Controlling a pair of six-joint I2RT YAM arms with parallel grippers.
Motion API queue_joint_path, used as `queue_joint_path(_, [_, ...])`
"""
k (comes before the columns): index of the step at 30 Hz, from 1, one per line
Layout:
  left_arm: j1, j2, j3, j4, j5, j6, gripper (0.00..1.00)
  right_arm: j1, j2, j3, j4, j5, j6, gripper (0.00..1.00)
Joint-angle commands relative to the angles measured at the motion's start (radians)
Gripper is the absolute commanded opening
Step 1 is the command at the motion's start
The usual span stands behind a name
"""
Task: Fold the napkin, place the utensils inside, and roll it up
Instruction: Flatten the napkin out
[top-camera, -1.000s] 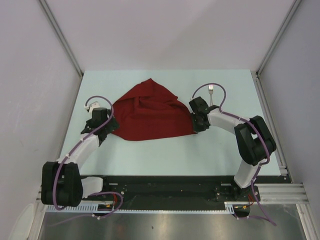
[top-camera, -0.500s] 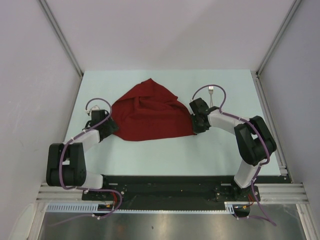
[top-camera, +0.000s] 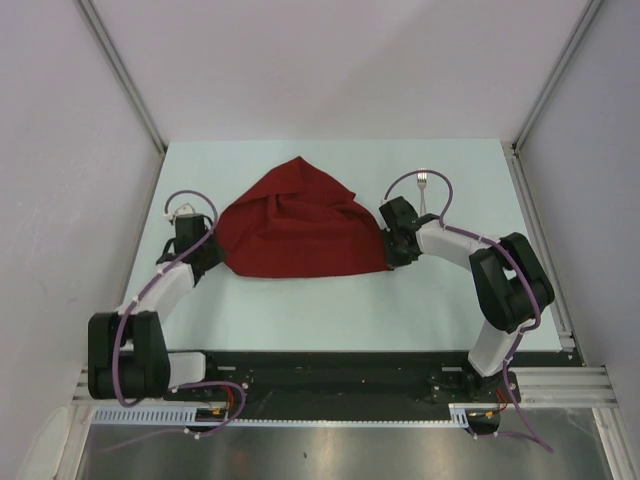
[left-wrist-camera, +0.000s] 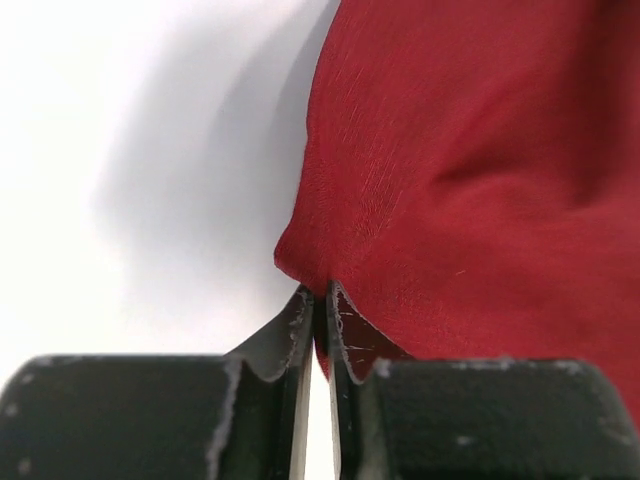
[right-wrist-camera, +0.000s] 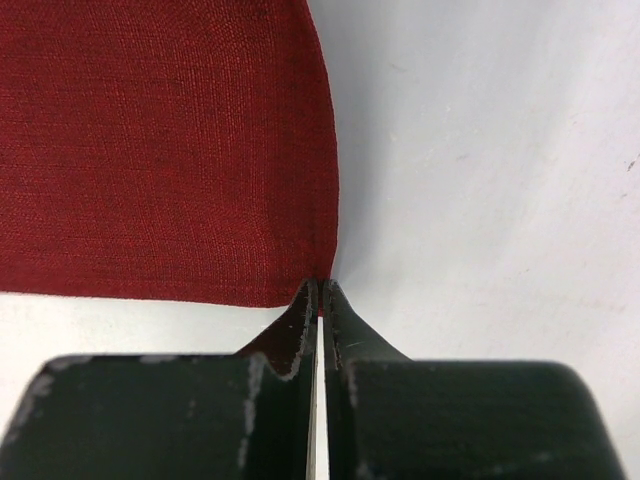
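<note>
Closure on the left is what has changed. The left fingers (left-wrist-camera: 305, 320), which stood wide apart beside the cloth a second ago, have come together to a thin slit. They now pinch the near left corner of the napkin (top-camera: 300, 225), with a fold of red fabric caught between their tips in the left wrist view. The left arm has meanwhile drawn its elbow in, while the cloth itself has hardly shifted. The right fingers (right-wrist-camera: 308, 310) are as they were, pressed fully together with the napkin's near right corner nipped at their very tips. Both near corners are therefore held, one per arm, and the straight near edge runs between the two grips, low on the pale surface (top-camera: 330, 300). That reads as the set-up for the fold: the next move is likely a joint lift and carry toward the far side, or a pull to flatten first. Beyond the grips the napkin is not flat; it lies rumpled, creased across its middle, and narrows to a rounded peak at its far end. Farther still, off to the right by the right arm's cable, the fork (top-camera: 422, 180) lies on the surface, apart from the cloth and untouched, so placing and rolling are not yet begun.
</note>
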Motion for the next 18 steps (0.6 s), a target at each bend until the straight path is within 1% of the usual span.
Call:
queue_joint_path(1, [-0.018, -0.127, 0.147, -0.137, -0.1, 0.055, 0.15, -0.012, -0.03, 0.004, -0.002, 0.019, -0.015, 0.0])
queue_joint_path(2, [-0.018, -0.126, 0.191, -0.159, -0.098, 0.063, 0.18, -0.015, -0.029, 0.006, -0.005, 0.022, -0.019, 0.0])
queue_joint_path(4, [-0.02, -0.114, 0.233, -0.213, -0.112, 0.09, 0.21, -0.017, -0.021, 0.013, -0.012, 0.025, -0.024, 0.0])
queue_joint_path(5, [-0.044, -0.097, 0.259, -0.223, -0.124, 0.103, 0.28, -0.02, -0.021, 0.015, -0.014, 0.031, -0.029, 0.0])
queue_joint_path(7, [-0.045, -0.079, 0.265, -0.223, -0.169, 0.103, 0.4, -0.021, -0.021, 0.015, -0.015, 0.037, -0.029, 0.0])
queue_joint_path(8, [-0.045, -0.066, 0.267, -0.223, -0.176, 0.1, 0.5, -0.023, -0.023, 0.017, -0.017, 0.036, -0.029, 0.0])
queue_joint_path(10, [-0.045, -0.068, 0.25, -0.19, -0.173, 0.092, 0.59, -0.024, -0.023, 0.018, -0.017, 0.036, -0.027, 0.0])
queue_joint_path(11, [-0.045, -0.072, 0.225, -0.176, -0.172, 0.08, 0.66, -0.023, -0.026, 0.02, -0.017, 0.033, -0.026, 0.0])
queue_joint_path(13, [-0.045, -0.098, 0.192, -0.147, -0.175, 0.066, 0.7, -0.023, -0.026, 0.021, -0.02, 0.031, -0.024, 0.0])
queue_joint_path(14, [-0.045, -0.115, 0.149, -0.135, -0.17, 0.046, 0.75, -0.024, -0.027, 0.021, -0.02, 0.03, -0.024, 0.0])
queue_joint_path(15, [-0.045, -0.144, 0.123, -0.096, -0.163, 0.035, 0.76, -0.023, -0.026, 0.023, -0.018, 0.028, -0.024, 0.0])
queue_joint_path(18, [-0.045, -0.19, 0.023, -0.055, -0.136, -0.014, 0.77, -0.024, -0.029, 0.026, -0.02, 0.023, -0.027, 0.0])
